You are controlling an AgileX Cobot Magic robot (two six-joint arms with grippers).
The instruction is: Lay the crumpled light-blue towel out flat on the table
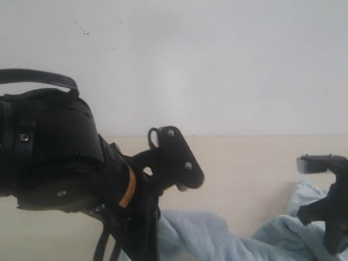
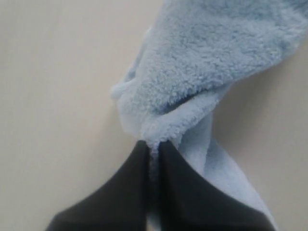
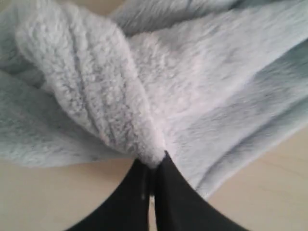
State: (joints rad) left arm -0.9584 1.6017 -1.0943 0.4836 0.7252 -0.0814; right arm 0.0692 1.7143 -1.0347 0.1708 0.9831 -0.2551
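Pinching the towel [image 2: 202, 72], the left pincer [image 2: 153, 147] and right pincer [image 3: 153, 166] seem clamped shut.

Looks like a robot lab or test bench: a plain cream table [image 1: 239, 163], a blank white wall [image 1: 217, 65] straight behind the table, and a robot's black left arm [image 1: 54, 163] and right arm [image 1: 334, 217] over the table

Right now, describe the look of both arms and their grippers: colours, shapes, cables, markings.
The left arm and right arm are matte black. The left has a bulky rounded housing, silver screws, an orange band and a flat black cable looping above. The left gripper and right gripper are black wedges tapering to points.
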